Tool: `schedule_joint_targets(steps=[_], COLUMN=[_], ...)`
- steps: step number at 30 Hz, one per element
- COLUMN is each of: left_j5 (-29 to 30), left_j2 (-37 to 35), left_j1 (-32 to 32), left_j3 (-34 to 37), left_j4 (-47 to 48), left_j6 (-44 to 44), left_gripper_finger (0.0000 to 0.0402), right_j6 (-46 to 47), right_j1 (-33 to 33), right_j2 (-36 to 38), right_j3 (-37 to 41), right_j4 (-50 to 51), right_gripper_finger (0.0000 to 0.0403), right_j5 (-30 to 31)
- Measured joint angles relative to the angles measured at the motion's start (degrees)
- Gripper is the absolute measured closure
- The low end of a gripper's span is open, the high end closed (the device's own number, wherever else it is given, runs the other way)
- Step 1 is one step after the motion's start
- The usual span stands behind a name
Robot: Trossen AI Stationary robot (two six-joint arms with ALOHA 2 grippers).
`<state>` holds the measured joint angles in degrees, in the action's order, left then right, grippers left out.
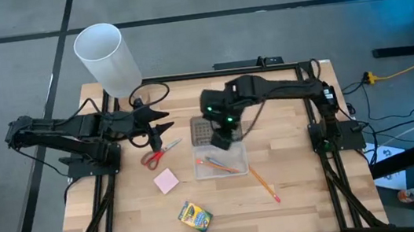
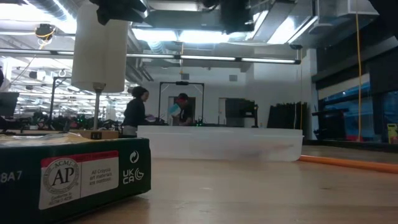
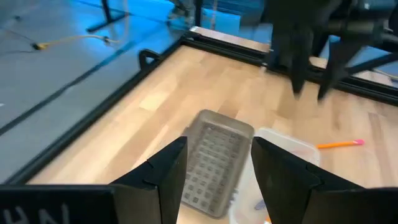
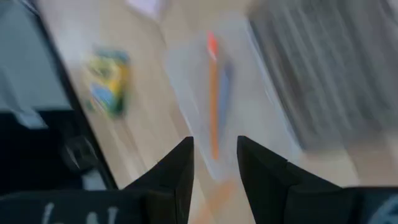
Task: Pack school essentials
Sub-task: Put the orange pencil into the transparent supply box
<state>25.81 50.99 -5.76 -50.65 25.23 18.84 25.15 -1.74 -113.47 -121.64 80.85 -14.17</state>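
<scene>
My right gripper hangs open over the far end of the clear case, touching nothing. In the case lie an orange pencil and the blue-grey pen. A second orange pencil lies flat on the table to the right of the case. My left gripper is open above the red-handled scissors, pointing toward the grey dotted lid. The pink sticky-note pad and the yellow-green crayon box lie flat nearer the near edge.
The tall white cylinder stands at the table's far left corner. The grey dotted lid lies flat against the far side of the case. A black frame rims the table. People stand in the room beyond.
</scene>
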Motion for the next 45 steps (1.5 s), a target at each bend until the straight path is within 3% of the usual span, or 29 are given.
schedule_joint_targets(steps=[3, 9, 14, 20, 26, 33, 39, 45], left_j5=[-2.0, -2.5, -2.6, -2.6, -2.4, -2.4, -2.3, -2.3], left_j2=[0.0, 0.0, 0.0, 0.0, 0.0, 0.0, 0.0, 0.0], left_j1=[0.0, 0.0, 0.0, 0.0, 0.0, 0.0, 0.0, 0.0], left_j3=[0.0, 0.0, 0.0, 0.0, 0.0, 0.0, 0.0, 0.0], left_j4=[0.0, 0.6, 1.1, 1.1, 1.2, 1.1, 1.1, 0.9], left_j6=[0.3, 0.6, 1.0, 2.1, 1.1, 1.1, 0.9, 0.2], left_gripper_finger=[0.0227, 0.0227, 0.0227, 0.0227, 0.0227, 0.0227, 0.0227, 0.0227], right_j6=[1.3, 6.4, 12.1, 23.5, 31.8, 37.7, 44.3, 48.9], right_j1=[1.7, 5.8, 9.7, 15.4, 21.5, 24.4, 25.7, 29.5], right_j2=[0.5, 6.3, 14.2, 24.9, 31.9, 32.7, 32.5, 32.4], right_j3=[-3.5, -2.1, 5.0, 20.1, 37.6, 50.0, 57.3, 62.7], right_j4=[10.1, 9.4, 8.9, 7.9, -1.5, -17.8, -32.7, -41.1], right_gripper_finger=[0.0279, 0.0279, 0.0279, 0.0279, 0.0279, 0.0279, 0.0279, 0.0279], right_j5=[4.0, 4.0, 6.0, 8.8, 15.8, 7.3, 8.1, 8.5])
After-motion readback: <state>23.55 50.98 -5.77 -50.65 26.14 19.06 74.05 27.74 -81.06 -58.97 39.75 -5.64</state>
